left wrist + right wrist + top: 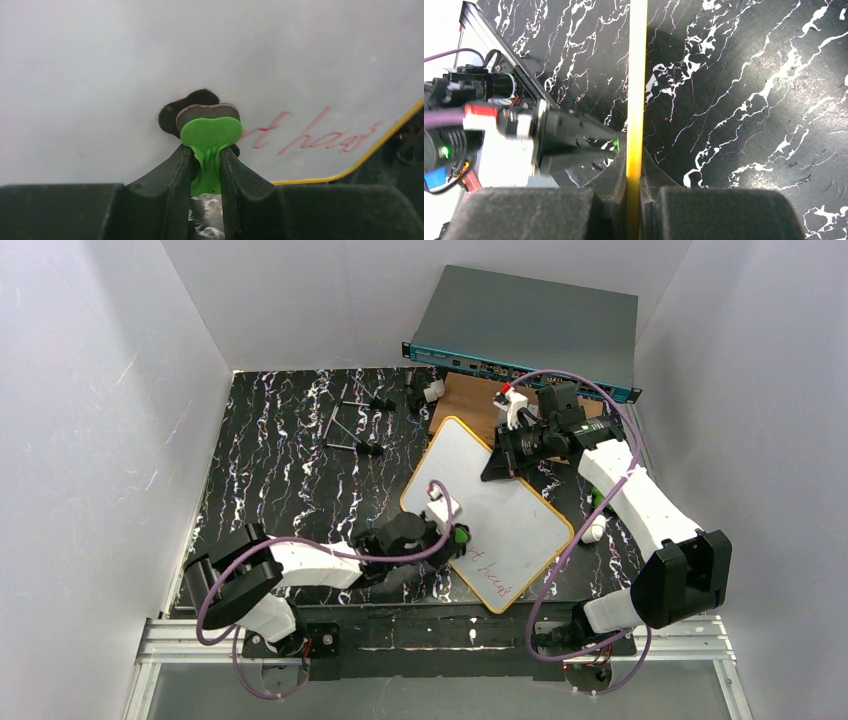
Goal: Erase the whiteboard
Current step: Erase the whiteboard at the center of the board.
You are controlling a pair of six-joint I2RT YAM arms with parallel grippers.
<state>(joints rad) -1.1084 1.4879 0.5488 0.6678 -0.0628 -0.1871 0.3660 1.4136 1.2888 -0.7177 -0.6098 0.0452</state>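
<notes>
Orange-yellow framing ran round the whiteboard (495, 502), which we gripped at one edge on the black marbled counter (285, 465).

We saw the whiteboard lying askew in the middle of the counter, its far corner overlapping a brown wooden board (468, 403) in front of a grey rack unit (530, 325). The right jaws were clamped on the board's thin yellow frame (635, 100) at its far right edge, one finger on each side of it. That edge was raised off the counter. The left jaws were closed on the green handle of an eraser (210, 134), whose dark felt pad touched the white surface near the board's near-left side. Red handwriting (312, 134) stood just beside the pad, toward the near corner, with the surface elsewhere white.
</notes>
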